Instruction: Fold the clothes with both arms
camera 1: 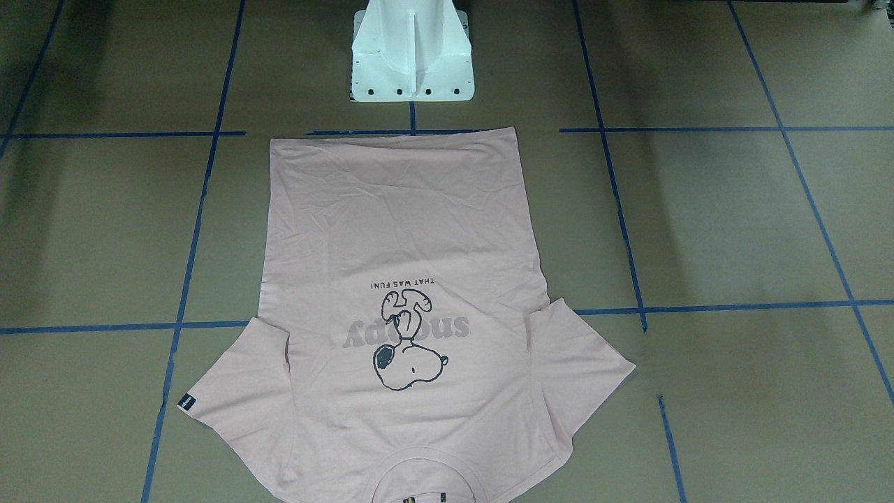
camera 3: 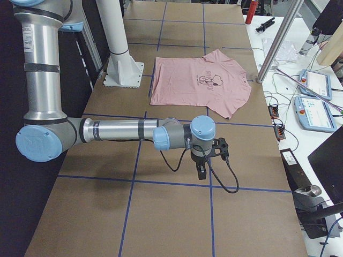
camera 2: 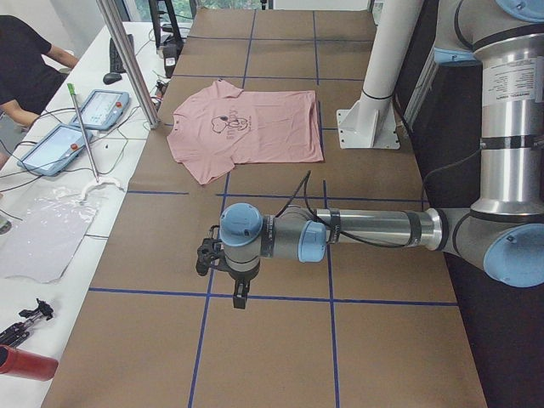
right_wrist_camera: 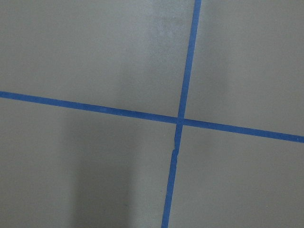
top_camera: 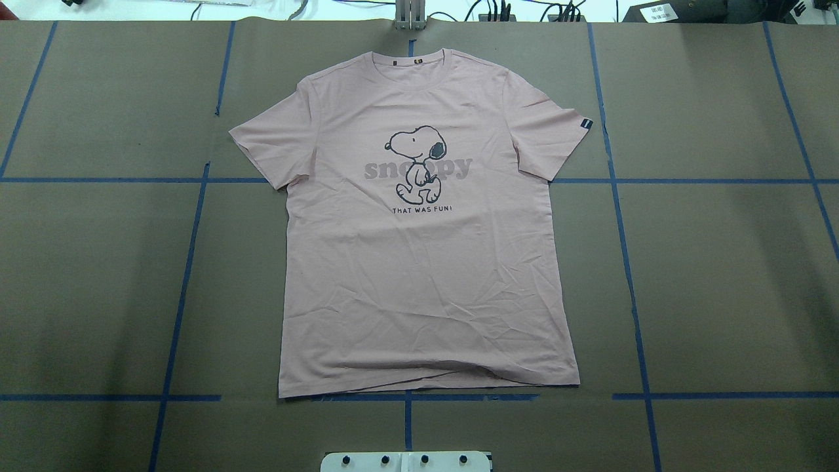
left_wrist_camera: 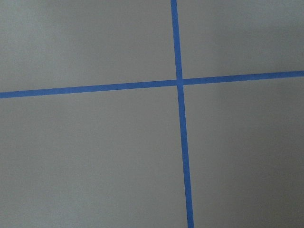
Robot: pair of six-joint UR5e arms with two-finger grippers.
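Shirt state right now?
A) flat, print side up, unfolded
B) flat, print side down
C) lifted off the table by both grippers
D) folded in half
A: the T-shirt lies spread flat and unfolded, with its Snoopy print facing up.

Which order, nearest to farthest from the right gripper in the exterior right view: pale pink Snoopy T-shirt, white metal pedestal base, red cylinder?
From the right gripper:
1. Pale pink Snoopy T-shirt, straight ahead along the table.
2. White metal pedestal base, beyond the shirt's hem, on the robot's side.
3. Red cylinder, at the far end, on the operators' side.
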